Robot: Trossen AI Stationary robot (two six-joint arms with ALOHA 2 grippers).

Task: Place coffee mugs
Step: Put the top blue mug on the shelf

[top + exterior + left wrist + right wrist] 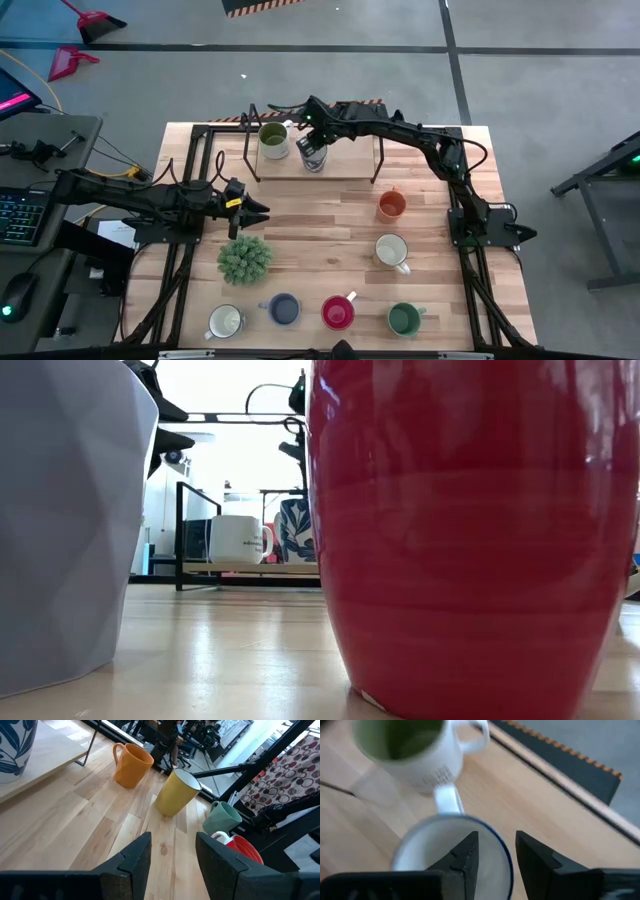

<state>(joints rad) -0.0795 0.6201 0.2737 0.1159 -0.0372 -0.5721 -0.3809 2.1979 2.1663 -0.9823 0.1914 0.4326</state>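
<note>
From above, my right gripper point(314, 150) reaches over the raised wooden shelf point(345, 165) at the far side of the table point(320, 215), poised on the blue-patterned mug point(313, 158), which stands upright just beside the olive-lined white mug point(273, 140). My left gripper point(252, 209) waits mid-table, just above the bushy plant point(245, 258). The other mugs stand upright, mouths up: orange mug point(391, 205) and cream mug point(390, 250) on the right, then a front row of white mug point(226, 321), blue mug point(284, 308), red mug point(338, 312) and green mug point(404, 319). All look empty. From table height, the red mug point(470, 530) fills the foreground beside a grey faceted pot point(65, 510); far back, the white mug point(236, 539) and the patterned mug point(296, 530) sit side by side on the shelf. Through my left wrist camera, my left gripper point(172, 857) is partly open over bare wood, grasping nothing; ahead are the orange mug point(132, 765) with its handle turned toward the shelf, the cream mug point(176, 792), the green mug point(222, 818) and the red mug's rim. Through my right wrist camera, my right gripper point(496, 852) has one finger inside the patterned mug's blue rim point(455, 857) and one outside it, parted; I cannot tell whether they pinch the wall. Its handle points toward the white mug point(420, 747).
</note>
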